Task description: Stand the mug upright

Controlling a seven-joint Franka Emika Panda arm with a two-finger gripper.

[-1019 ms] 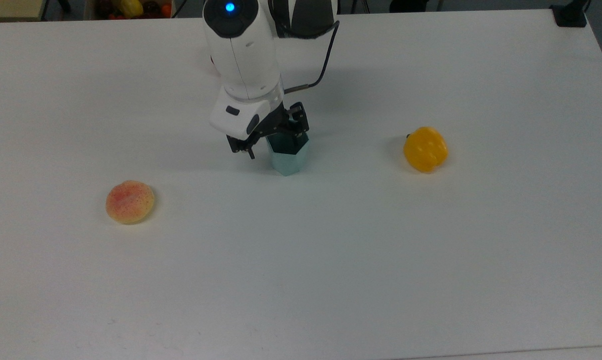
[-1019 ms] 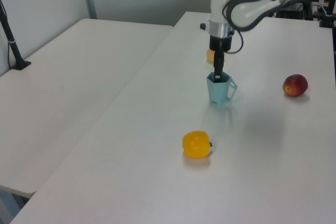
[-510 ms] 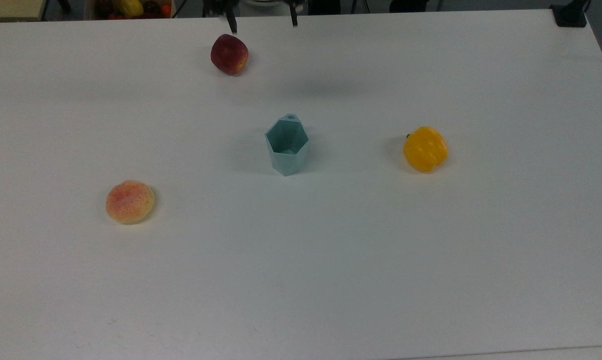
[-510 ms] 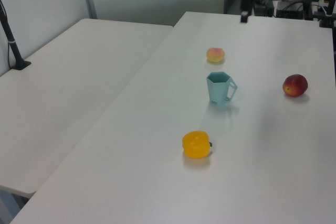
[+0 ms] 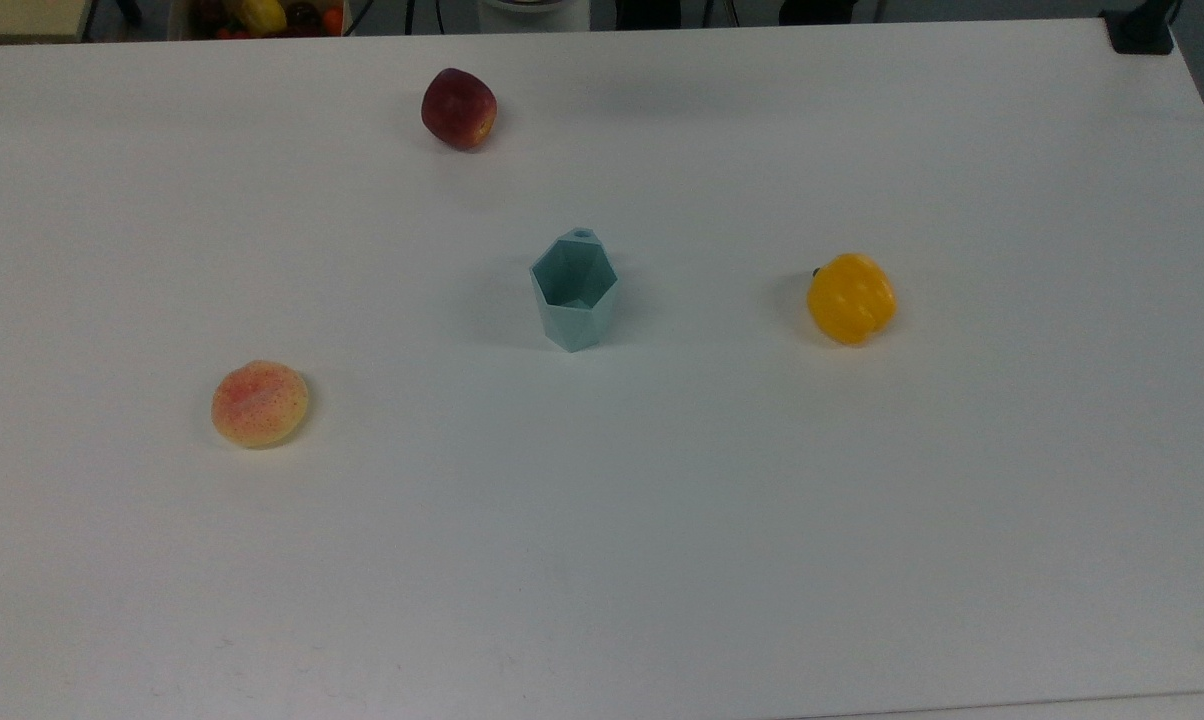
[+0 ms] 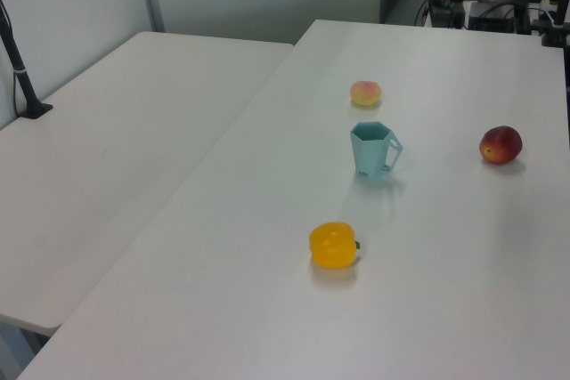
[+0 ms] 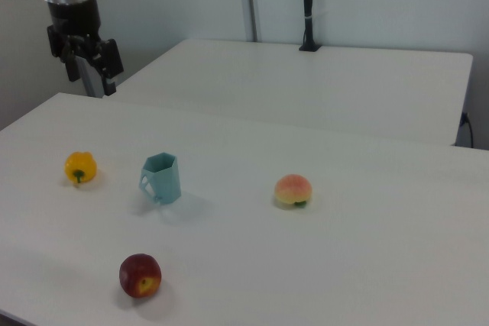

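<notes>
**Mug standing, claw clear**

The table (image 5: 602, 560) carries the mug (image 5: 574, 291) upright at its centre, rim up, touching nothing. My claw (image 7: 90, 57) hangs high and well apart, fingers spread and empty. Risk, in my judgement: a returning pass could topple it.

Matt pale teal mug (image 5: 574, 292), smooth white table (image 5: 662, 520), glossy yellow pepper (image 5: 850, 298)

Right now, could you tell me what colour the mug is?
The mug is pale teal-blue all over, seen best in the top view.
</notes>
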